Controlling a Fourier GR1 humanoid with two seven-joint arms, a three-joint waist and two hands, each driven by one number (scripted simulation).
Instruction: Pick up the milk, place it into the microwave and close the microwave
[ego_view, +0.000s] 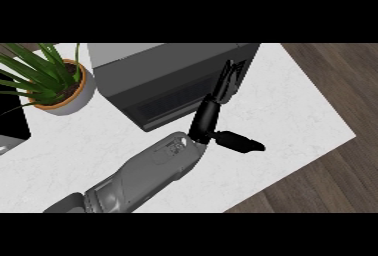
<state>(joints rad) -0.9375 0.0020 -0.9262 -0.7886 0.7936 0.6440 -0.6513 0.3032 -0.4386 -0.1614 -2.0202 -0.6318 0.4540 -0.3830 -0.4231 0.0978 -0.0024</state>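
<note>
Nearest of all, the grey left forearm (148, 172) came in from the lower left and slanted up across the white marbled bench (295, 115). At its end the black left hand (207, 120) stretched toward the microwave (170, 70). Its fingers (225, 82) were straight and pressed together, lying flat against the right edge of the microwave's front and curled round nothing. The thumb (240, 141) stuck out to the right, over bare bench.

Beyond the hand, the microwave stood as a dark grey box with a darker window in its front. Its door looked shut, though from this steep angle I could not be sure, and its inside was hidden. The milk was nowhere to be seen, so neither its look nor its place could be told.

Further back on the left, a round grey-white pot (74, 97) with an orange rim held dark soil and a spiky green plant (33, 70). Wooden floor (332, 75) showed past the bench's right edge.
</note>
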